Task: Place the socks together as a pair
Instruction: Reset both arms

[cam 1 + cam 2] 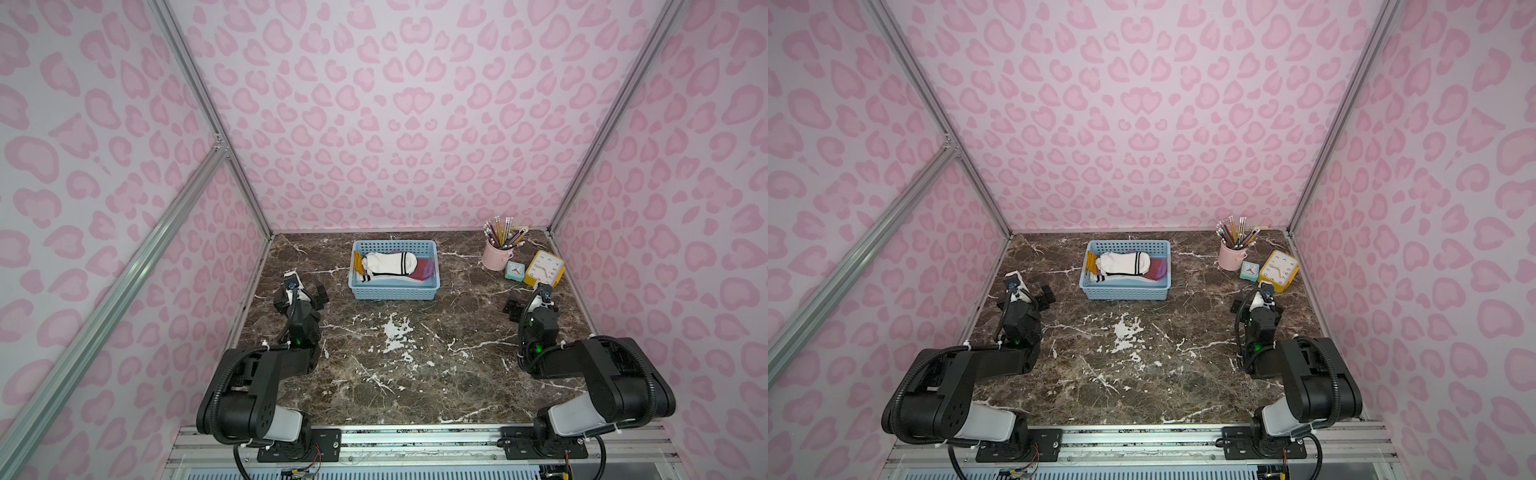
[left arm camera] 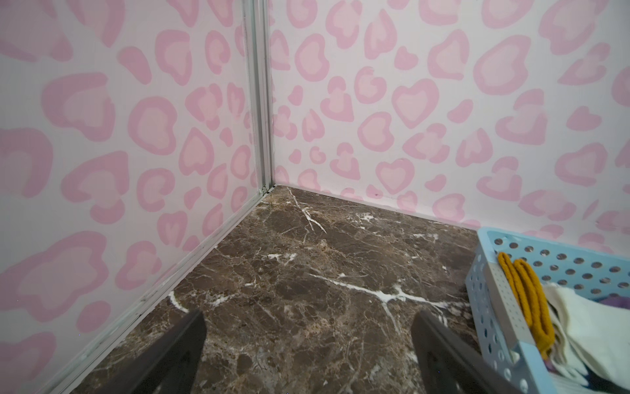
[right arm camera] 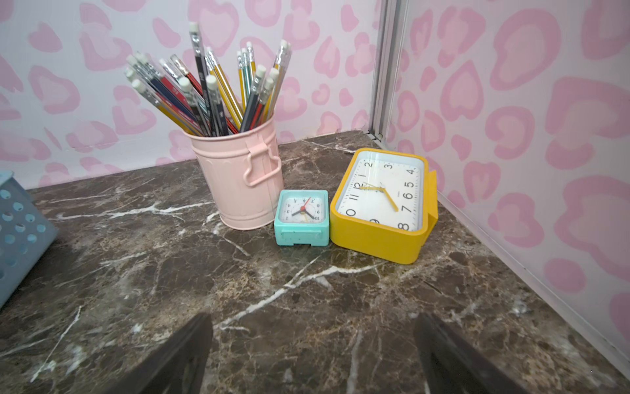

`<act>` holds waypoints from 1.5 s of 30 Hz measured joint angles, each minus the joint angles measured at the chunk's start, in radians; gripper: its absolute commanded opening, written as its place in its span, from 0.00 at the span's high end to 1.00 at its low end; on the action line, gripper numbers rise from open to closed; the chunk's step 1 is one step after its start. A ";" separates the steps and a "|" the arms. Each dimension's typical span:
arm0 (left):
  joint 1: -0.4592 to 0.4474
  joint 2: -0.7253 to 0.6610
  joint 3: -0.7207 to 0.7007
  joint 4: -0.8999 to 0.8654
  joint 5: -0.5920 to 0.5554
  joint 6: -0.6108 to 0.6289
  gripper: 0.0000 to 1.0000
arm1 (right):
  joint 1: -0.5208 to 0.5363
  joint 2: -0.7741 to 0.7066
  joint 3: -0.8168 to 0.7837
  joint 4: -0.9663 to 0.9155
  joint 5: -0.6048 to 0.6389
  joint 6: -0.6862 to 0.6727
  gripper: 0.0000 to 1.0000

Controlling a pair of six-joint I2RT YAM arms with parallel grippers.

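Socks (image 1: 388, 262) lie heaped in the basket (image 1: 394, 294); left end effector (image 2: 308, 319) and right end effector (image 3: 313, 319) gape empty; a pinch could snag mismatched layers.

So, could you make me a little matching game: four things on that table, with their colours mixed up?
Things:
1. basket
2. pencil cup
3. small clock
4. big clock

Colours:
A. yellow
B. pink
C. blue
D. mint green

Pairs: 1-C, 2-B, 3-D, 4-A
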 measured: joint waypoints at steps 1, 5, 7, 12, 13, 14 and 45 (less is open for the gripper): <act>0.005 0.003 -0.004 0.017 0.031 0.007 0.02 | 0.000 0.002 -0.005 0.013 -0.006 -0.005 0.03; 0.013 0.032 -0.050 0.115 0.095 0.031 0.03 | -0.004 0.039 -0.055 0.106 -0.054 -0.020 0.02; 0.016 0.036 -0.045 0.135 0.116 0.033 0.02 | -0.003 0.041 -0.058 0.101 -0.066 -0.027 0.02; 0.017 0.037 -0.044 0.161 0.130 0.036 0.02 | 0.005 0.049 -0.053 0.146 -0.081 -0.044 0.01; 0.017 0.037 -0.044 0.161 0.132 0.036 0.02 | 0.006 0.049 -0.053 0.150 -0.081 -0.045 0.02; 0.017 0.037 -0.044 0.161 0.132 0.036 0.02 | 0.006 0.050 -0.055 0.158 -0.081 -0.048 0.01; 0.017 0.037 -0.044 0.162 0.140 0.041 0.02 | 0.025 0.056 -0.064 0.196 -0.036 -0.060 0.01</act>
